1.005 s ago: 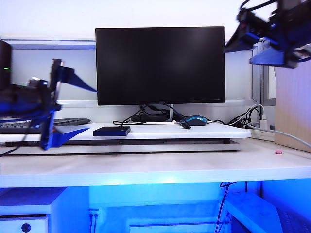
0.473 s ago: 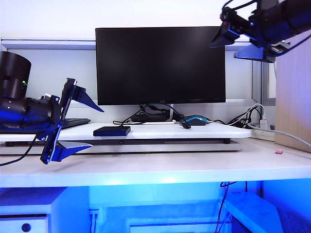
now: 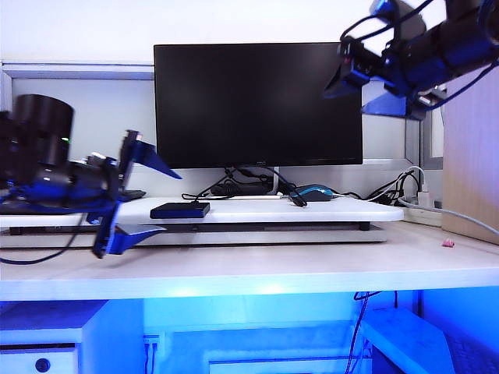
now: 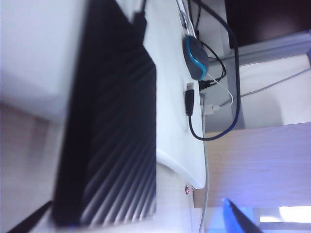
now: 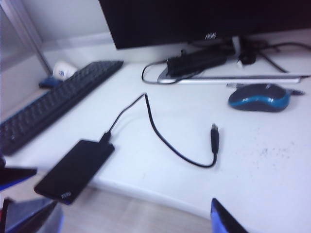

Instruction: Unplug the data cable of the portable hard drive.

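While both grippers stand wide and empty, your left gripper point(image 3: 129, 195) is still moving in toward the portable hard drive point(image 3: 180, 210). Your right gripper point(image 3: 366, 82) hangs well above it, overlooking the data cable point(image 5: 160, 136) plugged into its far end.

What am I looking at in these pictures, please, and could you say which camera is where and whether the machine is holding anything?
This is a robot with two arms, each ending in a two-finger gripper. The wide picture comes from a fixed camera facing the desk; the other two come from cameras on the arms' wrists. In the wide view the left gripper hangs low at the left, just short of the white board, and the right gripper is high at the right, in front of the monitor. Both are open and hold nothing. On the board lie a hard drive with its thin black cable plugged in at one end, the cable's other plug lying loose, plus a mouse and a keyboard.
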Robot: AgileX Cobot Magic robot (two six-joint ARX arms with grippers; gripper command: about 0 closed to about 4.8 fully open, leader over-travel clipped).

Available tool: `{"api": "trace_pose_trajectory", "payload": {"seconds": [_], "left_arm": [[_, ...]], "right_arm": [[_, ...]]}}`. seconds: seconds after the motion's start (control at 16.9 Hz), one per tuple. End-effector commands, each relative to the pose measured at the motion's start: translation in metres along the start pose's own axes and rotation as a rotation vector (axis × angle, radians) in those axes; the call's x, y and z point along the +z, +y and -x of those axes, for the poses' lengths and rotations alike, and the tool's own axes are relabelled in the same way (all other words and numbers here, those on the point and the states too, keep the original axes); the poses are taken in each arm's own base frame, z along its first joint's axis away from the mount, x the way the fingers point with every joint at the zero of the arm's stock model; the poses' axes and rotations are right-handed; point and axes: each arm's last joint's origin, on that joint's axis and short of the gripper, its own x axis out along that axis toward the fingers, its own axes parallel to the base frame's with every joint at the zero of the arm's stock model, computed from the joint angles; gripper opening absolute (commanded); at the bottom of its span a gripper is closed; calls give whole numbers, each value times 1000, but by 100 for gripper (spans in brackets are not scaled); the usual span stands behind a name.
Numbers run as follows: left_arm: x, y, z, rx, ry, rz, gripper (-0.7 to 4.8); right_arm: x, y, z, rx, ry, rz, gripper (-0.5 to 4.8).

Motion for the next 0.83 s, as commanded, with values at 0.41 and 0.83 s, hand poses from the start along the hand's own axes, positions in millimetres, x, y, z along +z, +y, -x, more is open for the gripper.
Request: {"api": "trace_pose_trajectory", "payload": {"seconds": [0.41,0.83], "left_arm": [[5,5,-16,24,-49,5,356],[3,11,-17,59,-64,9,-6]], "right_arm": [[4,2,-2,15,-28,58,392],[7,5,-7,71,-49,37,392]]}}
